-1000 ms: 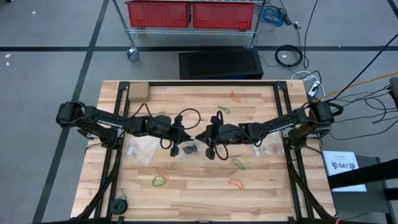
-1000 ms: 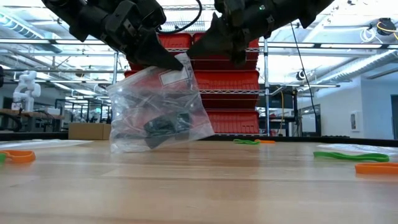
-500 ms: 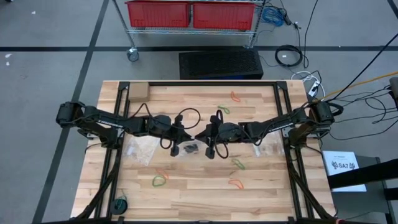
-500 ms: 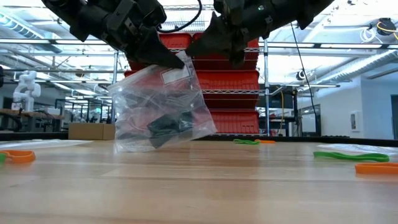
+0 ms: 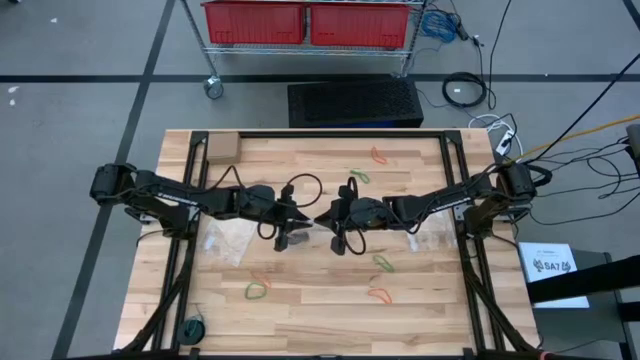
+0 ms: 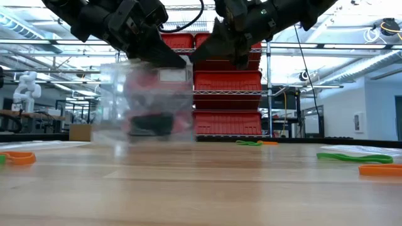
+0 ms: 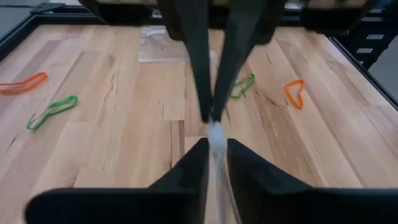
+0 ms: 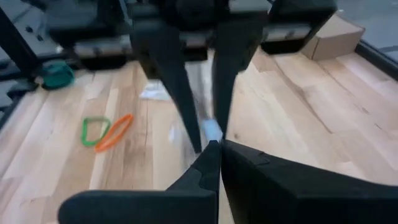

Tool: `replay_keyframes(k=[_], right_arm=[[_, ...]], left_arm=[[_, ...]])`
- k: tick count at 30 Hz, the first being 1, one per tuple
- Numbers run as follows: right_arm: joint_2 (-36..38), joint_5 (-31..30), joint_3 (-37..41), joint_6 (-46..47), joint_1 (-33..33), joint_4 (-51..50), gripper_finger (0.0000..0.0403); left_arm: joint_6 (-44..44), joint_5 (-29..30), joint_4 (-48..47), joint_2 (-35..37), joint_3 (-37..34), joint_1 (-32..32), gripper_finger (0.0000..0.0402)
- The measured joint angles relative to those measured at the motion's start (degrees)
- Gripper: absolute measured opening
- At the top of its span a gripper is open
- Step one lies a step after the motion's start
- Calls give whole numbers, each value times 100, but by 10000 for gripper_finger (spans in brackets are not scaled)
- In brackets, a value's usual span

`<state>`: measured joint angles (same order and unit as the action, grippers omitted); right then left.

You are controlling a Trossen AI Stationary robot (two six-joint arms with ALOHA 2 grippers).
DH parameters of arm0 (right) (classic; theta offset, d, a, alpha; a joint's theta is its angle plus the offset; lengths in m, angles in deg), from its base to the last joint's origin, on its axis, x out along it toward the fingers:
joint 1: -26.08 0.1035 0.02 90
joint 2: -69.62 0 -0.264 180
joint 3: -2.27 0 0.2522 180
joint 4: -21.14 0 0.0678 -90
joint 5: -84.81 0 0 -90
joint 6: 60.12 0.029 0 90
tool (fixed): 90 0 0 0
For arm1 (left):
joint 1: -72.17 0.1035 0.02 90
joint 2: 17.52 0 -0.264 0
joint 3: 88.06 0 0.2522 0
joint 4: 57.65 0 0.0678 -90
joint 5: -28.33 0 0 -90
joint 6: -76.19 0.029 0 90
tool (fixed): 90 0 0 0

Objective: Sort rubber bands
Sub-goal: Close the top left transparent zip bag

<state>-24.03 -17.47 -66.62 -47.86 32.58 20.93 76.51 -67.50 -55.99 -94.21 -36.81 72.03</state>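
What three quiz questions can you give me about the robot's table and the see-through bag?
1. True or false: the clear bag lies flat on the table.
2. The lump inside the bag looks: A dark, B green, C orange.
3. In the low view, what colour is the rubber band next to the orange rubber band?
Key: 1 false, it hangs upright. 2 A. 3 green.
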Motion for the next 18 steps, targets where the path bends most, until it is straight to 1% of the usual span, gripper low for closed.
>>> replay_keyframes(k=[5,9,12,14,18], right_arm=[[-9,-17,0,-36,39,-36,0],[-9,-19,1,-72,52,-20,0],[-9,-19,0,-73,53,-20,0],[-9,-19,2,-75,70,-14,0],[-9,-19,1,-73,73,-3,0]], left_arm=[[-2,-148,125,0,0,-4,110],[-2,-176,213,0,0,-2,123],[-38,-176,174,0,0,-2,120],[-140,-176,175,0,0,-2,111],[-144,-139,145,0,1,0,74]])
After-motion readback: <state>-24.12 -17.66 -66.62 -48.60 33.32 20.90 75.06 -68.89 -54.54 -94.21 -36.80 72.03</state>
